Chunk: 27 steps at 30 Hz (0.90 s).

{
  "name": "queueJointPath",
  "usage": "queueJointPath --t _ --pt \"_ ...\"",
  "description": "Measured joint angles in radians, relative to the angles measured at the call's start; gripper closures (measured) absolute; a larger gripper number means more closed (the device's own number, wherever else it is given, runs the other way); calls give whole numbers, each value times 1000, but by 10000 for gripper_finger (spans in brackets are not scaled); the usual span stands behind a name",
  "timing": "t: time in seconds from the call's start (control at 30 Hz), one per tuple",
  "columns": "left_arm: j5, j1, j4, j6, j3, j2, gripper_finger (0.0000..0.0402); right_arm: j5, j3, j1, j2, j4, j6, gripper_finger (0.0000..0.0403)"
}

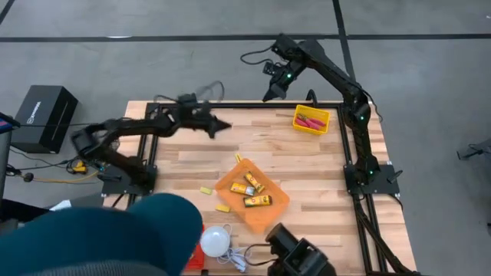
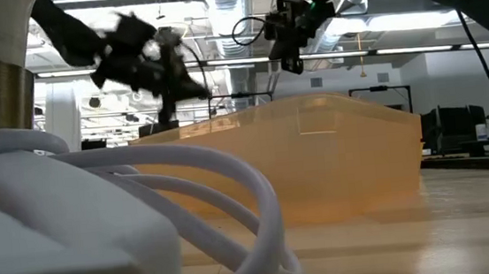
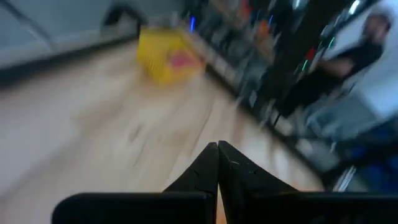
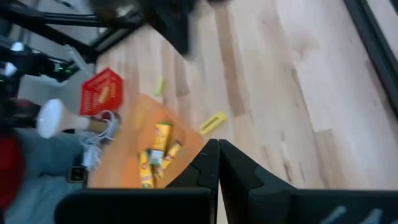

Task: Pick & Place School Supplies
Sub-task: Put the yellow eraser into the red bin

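Three orange-yellow packets (image 1: 252,190) lie flat in the orange tray (image 1: 278,204) near the table's middle; they also show in the right wrist view as packets (image 4: 158,151). Small yellow blocks (image 1: 205,190) (image 1: 222,207) lie on the wood left of the tray, and another block (image 4: 212,122) lies at its far corner. Red-pink tools (image 1: 310,122) lie in the yellow bin (image 1: 323,126) at the far right. My left gripper (image 1: 221,126) (image 3: 217,148) is shut and empty, raised over the table's far left part. My right gripper (image 1: 269,96) (image 4: 217,146) is shut and empty, high over the far edge.
A white dome (image 1: 215,240) with its cord (image 2: 186,182) sits at the near edge, beside a red bin (image 4: 99,93). A person in teal (image 1: 130,234) leans in at the near left corner. Bare wood (image 1: 322,172) lies between tray and yellow bin.
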Motion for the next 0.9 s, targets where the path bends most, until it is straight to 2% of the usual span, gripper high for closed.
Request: queueJointPath --t 0.13,0.37,0.7,0.9 --pt "-1 68 -7 -97 0 -170 401 12 -100 50 3 65 19 403" --pt "9 183 -8 -178 0 -347 401 6 -296 188 3 382 146 403" --pt "138 254 -9 -194 0 -427 401 46 -575 318 2 669 311 403" --pt "150 255 -10 -194 0 -426 401 79 -694 349 2 854 421 403"
